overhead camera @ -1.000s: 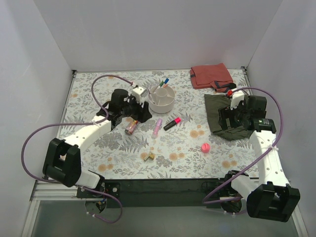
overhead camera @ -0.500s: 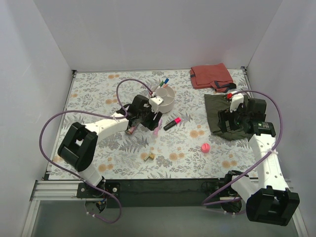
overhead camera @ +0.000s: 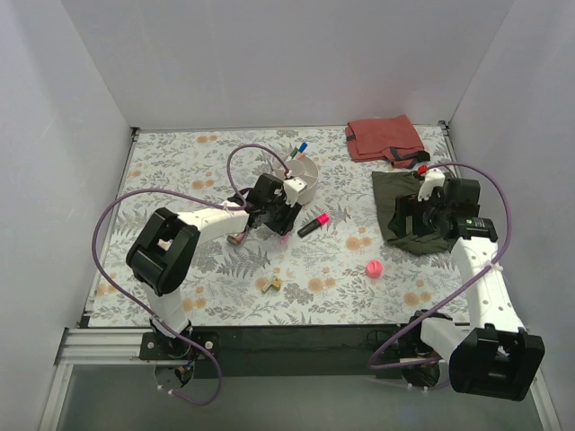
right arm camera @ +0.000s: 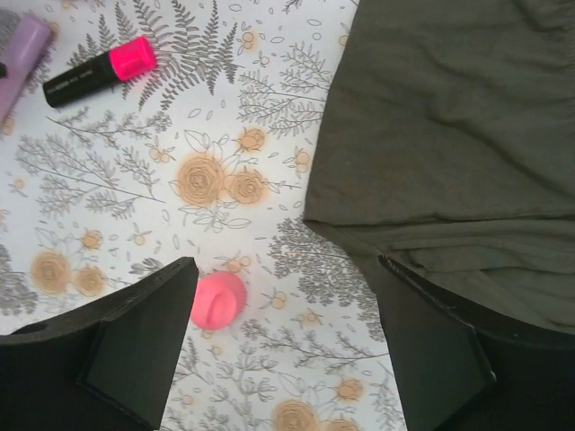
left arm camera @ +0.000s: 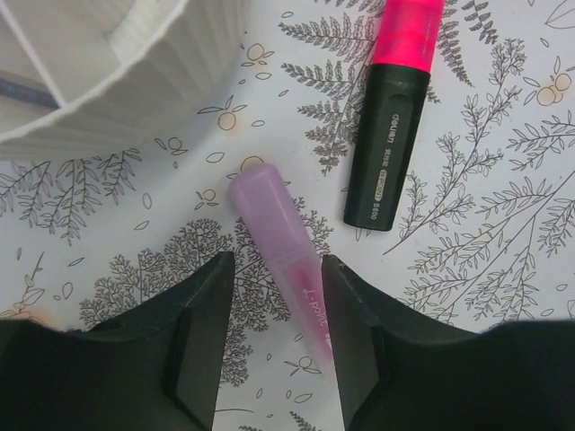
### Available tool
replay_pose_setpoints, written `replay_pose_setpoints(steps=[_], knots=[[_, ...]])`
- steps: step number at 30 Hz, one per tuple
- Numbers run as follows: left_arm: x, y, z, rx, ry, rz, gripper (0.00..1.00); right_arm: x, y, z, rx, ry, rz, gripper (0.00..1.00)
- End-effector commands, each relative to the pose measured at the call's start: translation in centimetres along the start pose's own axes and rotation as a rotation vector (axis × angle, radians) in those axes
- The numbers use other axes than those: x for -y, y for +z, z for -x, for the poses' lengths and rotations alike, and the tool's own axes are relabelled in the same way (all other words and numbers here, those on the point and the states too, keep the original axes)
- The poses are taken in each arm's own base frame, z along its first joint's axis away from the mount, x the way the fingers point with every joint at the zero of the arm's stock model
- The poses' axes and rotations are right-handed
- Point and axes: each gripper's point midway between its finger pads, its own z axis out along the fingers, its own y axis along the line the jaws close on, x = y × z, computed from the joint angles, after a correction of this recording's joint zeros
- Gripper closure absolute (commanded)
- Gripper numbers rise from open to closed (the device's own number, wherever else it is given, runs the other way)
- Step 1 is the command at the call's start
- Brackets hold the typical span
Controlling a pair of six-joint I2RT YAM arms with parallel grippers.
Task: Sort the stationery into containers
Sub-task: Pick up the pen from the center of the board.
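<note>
My left pincer (left arm camera: 274, 296) is open, one jaw on each side of the lilac translucent plastic tube (left arm camera: 277, 241). The tube lies flat on the floral-printed table cover (left arm camera: 476, 269), just beside the round white divided bowl (left arm camera: 162, 63) and the black highlighter with pink cap (left arm camera: 391, 135). It sits a bit skewed to my jaws. Its lower end may touch the right-hand pad, but I can't tell from this angle.

Tube looks light, stiff, smooth and round, so it will likely roll or slip under a pinch. Best hold is mid-body, across the width, squared up first.

My right pincer (right arm camera: 283, 314) is open too, holding nothing, over the table between the small pink ball (right arm camera: 218, 301) and the olive-green cloth (right arm camera: 449, 117).
</note>
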Motion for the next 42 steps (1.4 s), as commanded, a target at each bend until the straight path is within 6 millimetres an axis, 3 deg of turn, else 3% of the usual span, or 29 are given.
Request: replay_pose_setpoints(steps=[1, 6, 12, 21, 22, 25, 28, 33, 35, 36, 38, 39, 40, 41, 42], knots=[[0.7, 0.2, 1.8, 0.046, 0.014, -0.004, 0.57, -1.5, 1.3, -0.1, -0.002, 0.241, 0.069, 0.13], [0.2, 1.4, 0.8, 0.018, 0.007, 0.016, 0.6, -2.8, 2.6, -0.2, -0.03, 0.428, 0.136, 0.13], [-0.2, 2.5, 0.0, 0.001, 0.017, 0.048, 0.66, -2.4, 3.1, -0.3, -0.035, 0.438, 0.131, 0.13], [1.0, 4.0, -0.8, -0.031, 0.075, 0.041, 0.72, -2.4, 2.8, -1.4, -0.031, 0.456, 0.118, 0.13], [1.4, 4.1, -1.0, -0.035, 0.082, 0.03, 0.83, -2.4, 2.8, -1.5, -0.031, 0.458, 0.117, 0.13], [2.3, 3.4, -1.2, -0.042, 0.09, -0.005, 1.0, -2.1, 2.7, -1.7, -0.031, 0.467, 0.109, 0.13], [3.4, 0.7, 1.7, 0.014, 0.078, -0.051, 1.0, -1.8, 2.6, -1.5, -0.02, 0.467, 0.099, 0.13], [4.4, -8.5, 14.0, 0.369, 0.155, -0.086, 1.0, -1.3, 2.5, -1.7, -0.018, 0.473, 0.081, 0.13], [3.3, -11.6, 19.4, 0.55, 0.2, -0.041, 1.0, -1.2, 2.5, -1.8, -0.019, 0.474, 0.079, 0.13], [2.1, -12.8, 20.9, 0.608, 0.208, -0.01, 1.0, -1.1, 2.6, -1.8, -0.021, 0.47, 0.078, 0.13], [1.1, -14.5, 24.5, 0.756, 0.233, 0.01, 1.0, -1.0, 2.6, -2.0, -0.021, 0.465, 0.073, 0.13], [0.8, -14.5, 25.2, 0.781, 0.241, 0.008, 1.0, -1.0, 2.7, -2.2, -0.027, 0.468, 0.069, 0.13], [0.3, -12.9, 25.1, 0.769, 0.251, -0.005, 1.0, -1.0, 2.7, -2.3, -0.027, 0.467, 0.069, 0.13], [0.4, -13.3, 26.6, 0.81, 0.266, -0.016, 1.0, -0.9, 2.7, -2.3, -0.026, 0.463, 0.068, 0.13], [0.1, -12.7, 26.8, 0.812, 0.267, -0.032, 1.0, -0.8, 2.7, -2.2, -0.023, 0.461, 0.063, 0.13]])
